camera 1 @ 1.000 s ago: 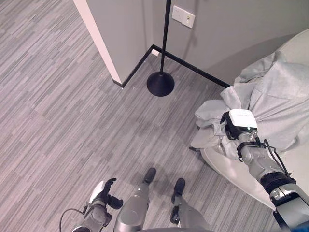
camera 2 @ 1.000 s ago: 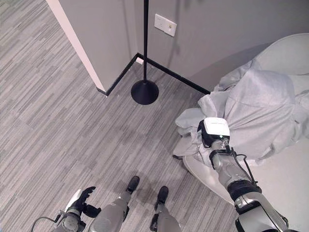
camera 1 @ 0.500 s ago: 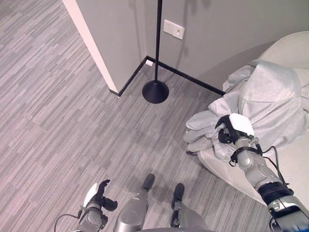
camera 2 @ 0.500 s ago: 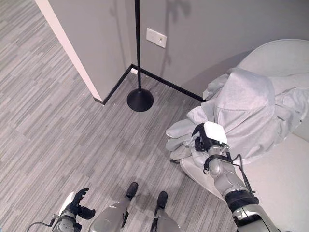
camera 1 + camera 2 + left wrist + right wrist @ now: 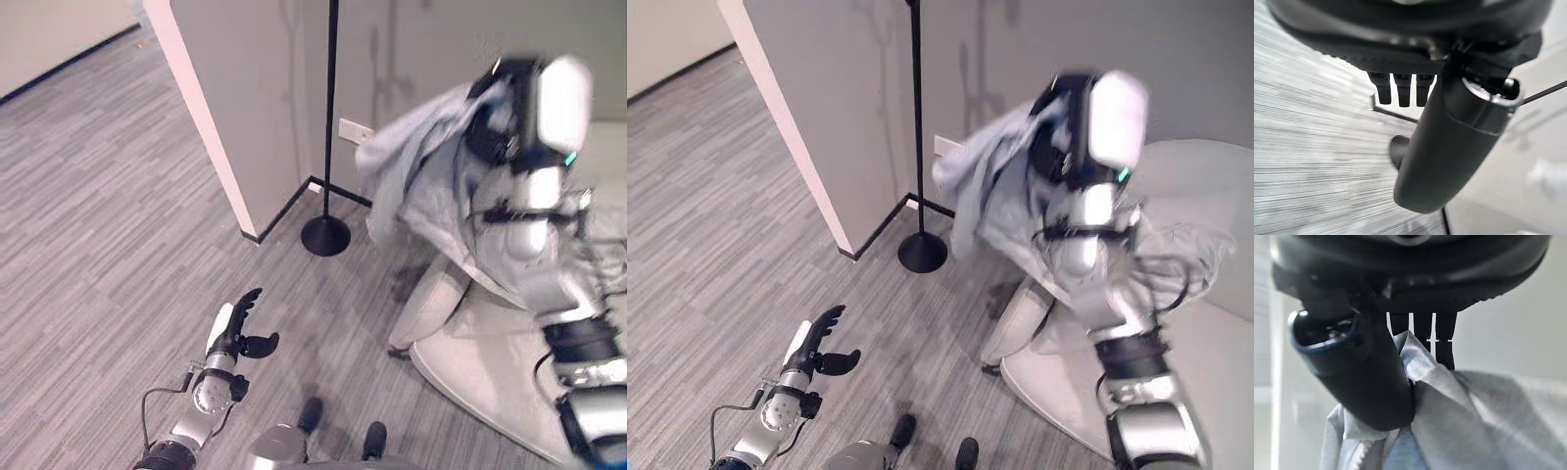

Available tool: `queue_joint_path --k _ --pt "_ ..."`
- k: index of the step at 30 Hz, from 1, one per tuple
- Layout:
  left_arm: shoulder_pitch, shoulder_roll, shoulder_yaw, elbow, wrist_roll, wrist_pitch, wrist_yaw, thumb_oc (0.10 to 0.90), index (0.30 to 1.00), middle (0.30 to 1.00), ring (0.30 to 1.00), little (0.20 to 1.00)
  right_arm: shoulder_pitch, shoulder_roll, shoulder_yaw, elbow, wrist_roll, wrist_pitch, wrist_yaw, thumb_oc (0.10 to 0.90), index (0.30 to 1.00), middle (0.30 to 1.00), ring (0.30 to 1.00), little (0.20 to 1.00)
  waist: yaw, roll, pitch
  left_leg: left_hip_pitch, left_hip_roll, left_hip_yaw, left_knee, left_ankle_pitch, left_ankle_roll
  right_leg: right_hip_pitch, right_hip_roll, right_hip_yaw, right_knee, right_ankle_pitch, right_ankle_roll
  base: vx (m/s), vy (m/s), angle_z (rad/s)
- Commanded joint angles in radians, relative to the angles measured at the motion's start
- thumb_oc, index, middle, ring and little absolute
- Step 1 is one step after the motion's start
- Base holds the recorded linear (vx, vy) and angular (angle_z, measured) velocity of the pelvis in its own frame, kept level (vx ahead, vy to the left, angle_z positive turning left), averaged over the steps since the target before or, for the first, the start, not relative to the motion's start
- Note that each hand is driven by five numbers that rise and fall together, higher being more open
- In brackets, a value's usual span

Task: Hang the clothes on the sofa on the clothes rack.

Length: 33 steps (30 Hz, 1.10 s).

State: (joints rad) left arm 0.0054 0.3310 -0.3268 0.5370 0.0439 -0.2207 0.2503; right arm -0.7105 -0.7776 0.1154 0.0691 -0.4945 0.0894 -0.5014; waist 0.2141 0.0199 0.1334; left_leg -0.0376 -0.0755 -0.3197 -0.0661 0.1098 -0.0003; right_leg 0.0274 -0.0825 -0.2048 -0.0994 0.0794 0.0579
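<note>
Grey hoodie [image 5: 421,162] hung pinched in the raised right hand [image 5: 505,117], just beside the rack [image 5: 328,127], probably for hooking; left hand [image 5: 235,328] relaxed, empty.

Floor [image 5: 108,196]: grey wood-look planks, streaked.
Walls [image 5: 255,88]: plain grey, projecting corner with a pale edge.
Skirting [image 5: 284,211]: black strip at the wall foot.
Wall socket [image 5: 354,130]: white plate, low on the wall.

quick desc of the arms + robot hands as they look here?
Silver-grey jointed arms with black bands and thin black cables at the wrists. Each robot hand is dark: the left hand has a white cover along one side, the right hand a large white cover on its back with a small green light.
</note>
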Motion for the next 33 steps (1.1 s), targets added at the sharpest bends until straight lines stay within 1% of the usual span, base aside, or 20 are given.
queue_joint_path --k 1,3,5,8,12,13,14,17,18,19,22,23,24,25,28,31,33 --pt "0.022 0.08 -0.064 -0.009 -0.083 -0.028 -0.04 0.8 0.9 0.9 0.9 0.9 -0.261 -0.139 0.016 0.061 -0.001 0.009 -0.114 0.4 0.3 0.3 0.3 0.3 0.042 -0.08 -0.221 -0.016 -0.032 -0.111 -0.021 -0.105 0.028 0.067 0.007 0.033 0.012 -0.135 -0.026 -0.02 0.0 0.1" --pt "0.032 0.094 -0.069 -0.016 -0.088 -0.027 -0.057 0.8 0.9 0.9 0.9 0.9 -0.358 -0.178 0.053 0.098 0.001 0.022 -0.117 0.4 0.3 0.3 0.3 0.3 0.048 -0.088 -0.23 -0.012 -0.033 -0.116 -0.021 -0.105 0.027 0.073 0.006 0.028 0.012 -0.135 -0.026 -0.02 -0.005 0.12" --pt "0.037 0.106 -0.072 -0.034 -0.099 -0.028 -0.071 0.8 0.9 0.9 0.9 0.9 -0.461 -0.197 0.103 0.14 0.017 0.026 -0.125 0.4 0.3 0.3 0.3 0.3 0.053 -0.093 -0.234 -0.008 -0.034 -0.121 -0.021 -0.104 0.026 0.078 0.007 0.024 0.012 -0.135 -0.025 -0.02 -0.007 0.1" --pt "0.016 0.126 -0.056 -0.069 -0.098 -0.028 -0.05 0.8 0.9 0.9 0.9 0.9 -0.594 -0.211 0.188 0.206 0.041 0.033 -0.127 0.4 0.3 0.3 0.3 0.3 0.058 -0.102 -0.241 -0.006 -0.034 -0.129 -0.021 -0.101 0.025 0.082 0.008 0.018 0.012 -0.136 -0.025 -0.02 -0.017 0.08" --pt "-0.045 0.147 -0.031 -0.141 -0.077 -0.046 0.005 0.8 0.9 0.9 0.9 0.9 -0.719 -0.183 0.277 0.229 0.04 0.037 -0.116 0.4 0.3 0.3 0.3 0.3 0.056 -0.107 -0.248 -0.005 -0.035 -0.137 -0.021 -0.099 0.021 0.085 0.009 0.016 0.012 -0.136 -0.026 -0.01 -0.006 0.01" --pt "-0.046 0.143 -0.027 -0.144 -0.077 -0.045 0.006 0.8 0.9 0.9 0.9 0.9 -0.736 -0.181 0.29 0.238 0.042 0.037 -0.117 0.4 0.3 0.3 0.3 0.3 0.053 -0.103 -0.244 -0.006 -0.035 -0.138 -0.021 -0.098 0.02 0.084 0.009 0.015 0.012 -0.136 -0.026 0.0 0.0 0.0" --pt "-0.081 0.153 -0.013 -0.192 -0.068 -0.063 0.05 0.8 0.9 0.9 0.9 0.9 -0.778 -0.15 0.31 0.243 0.045 0.034 -0.121 0.4 0.3 0.3 0.3 0.3 0.052 -0.108 -0.25 -0.004 -0.036 -0.14 -0.021 -0.099 0.018 0.085 0.009 0.016 0.012 -0.135 -0.026 0.0 0.0 0.0" --pt "-0.146 0.16 0.02 -0.243 -0.042 -0.081 0.144 0.8 0.9 0.9 0.9 0.9 -0.848 -0.083 0.346 0.268 0.083 0.02 -0.13 0.4 0.3 0.3 0.3 0.3 0.043 -0.111 -0.254 -0.002 -0.036 -0.141 -0.021 -0.099 0.016 0.087 0.011 0.022 0.012 -0.134 -0.028 0.0 0.0 0.0" --pt "-0.148 0.158 0.023 -0.242 -0.039 -0.081 0.15 0.8 0.9 0.9 0.9 0.9 -0.857 -0.081 0.351 0.273 0.085 0.019 -0.132 0.4 0.3 0.3 0.3 0.3 0.041 -0.11 -0.251 -0.002 -0.035 -0.14 -0.021 -0.099 0.016 0.087 0.011 0.023 0.012 -0.134 -0.028 0.0 0.0 0.0" --pt "-0.203 0.165 0.031 -0.241 0.004 -0.076 0.209 0.8 0.9 0.9 0.9 0.9 -0.861 -0.034 0.344 0.263 0.123 -0.003 -0.135 0.4 0.3 0.3 0.3 0.3 0.033 -0.11 -0.255 0.001 -0.034 -0.138 -0.021 -0.101 0.015 0.088 0.011 0.029 0.012 -0.132 -0.031 0.0 0.0 0.0" --pt "-0.254 0.176 0.048 -0.272 0.05 -0.064 0.262 0.8 0.9 0.9 0.9 0.9 -0.817 0.036 0.307 0.205 0.169 -0.044 -0.131 0.4 0.3 0.3 0.3 0.3 0.024 -0.103 -0.254 0.006 -0.033 -0.139 -0.021 -0.103 0.015 0.091 0.012 0.037 0.012 -0.133 -0.035 0.0 0.0 0.0" --pt "-0.275 0.184 0.06 -0.297 0.091 -0.055 0.285 0.8 0.9 0.9 0.9 0.9 -0.775 0.079 0.289 0.159 0.185 -0.07 -0.118 0.4 0.3 0.3 0.3 0.3 0.024 -0.099 -0.254 0.01 -0.033 -0.141 -0.021 -0.103 0.015 0.094 0.012 0.04 0.012 -0.133 -0.038 0.0 0.0 0.0" --pt "-0.273 0.185 0.061 -0.299 0.093 -0.053 0.287 0.8 0.9 0.9 0.9 0.9 -0.77 0.079 0.285 0.154 0.184 -0.069 -0.116 0.4 0.3 0.3 0.3 0.3 0.023 -0.1 -0.254 0.011 -0.033 -0.141 -0.021 -0.103 0.015 0.095 0.012 0.04 0.012 -0.133 -0.038 0.0 0.0 0.0" --pt "-0.284 0.19 0.072 -0.321 0.125 -0.05 0.302 0.8 0.9 0.9 0.9 0.9 -0.736 0.107 0.274 0.115 0.187 -0.085 -0.098 0.4 0.3 0.3 0.3 0.3 0.025 -0.097 -0.252 0.012 -0.032 -0.142 -0.021 -0.103 0.014 0.096 0.012 0.041 0.012 -0.134 -0.039 0.0 0.0 0.0" --pt "-0.282 0.19 0.08 -0.34 0.138 -0.047 0.311 0.8 0.9 0.9 0.9 0.9 -0.704 0.126 0.258 0.081 0.192 -0.093 -0.086 0.4 0.3 0.3 0.3 0.3 0.025 -0.097 -0.252 0.013 -0.032 -0.143 -0.021 -0.103 0.014 0.098 0.013 0.041 0.012 -0.133 -0.039 0.0 0.0 0.0" --pt "-0.293 0.179 0.092 -0.391 0.158 -0.049 0.335 0.8 0.9 0.9 0.9 0.9 -0.616 0.194 0.225 -0.012 0.223 -0.131 -0.059 0.4 0.3 0.3 0.3 0.3 0.029 -0.096 -0.245 0.013 -0.032 -0.143 -0.021 -0.1 0.014 0.098 0.014 0.043 0.012 -0.134 -0.043 0.0 -0.01 0.0" --pt "-0.3 0.151 0.082 -0.421 0.121 -0.059 0.326 0.8 0.9 0.9 0.9 0.9 -0.577 0.237 0.217 -0.043 0.254 -0.146 -0.048 0.4 0.3 0.3 0.3 0.3 0.03 -0.097 -0.239 0.012 -0.033 -0.144 -0.021 -0.098 0.014 0.099 0.014 0.042 0.012 -0.134 -0.044 0.0 -0.016 0.0"
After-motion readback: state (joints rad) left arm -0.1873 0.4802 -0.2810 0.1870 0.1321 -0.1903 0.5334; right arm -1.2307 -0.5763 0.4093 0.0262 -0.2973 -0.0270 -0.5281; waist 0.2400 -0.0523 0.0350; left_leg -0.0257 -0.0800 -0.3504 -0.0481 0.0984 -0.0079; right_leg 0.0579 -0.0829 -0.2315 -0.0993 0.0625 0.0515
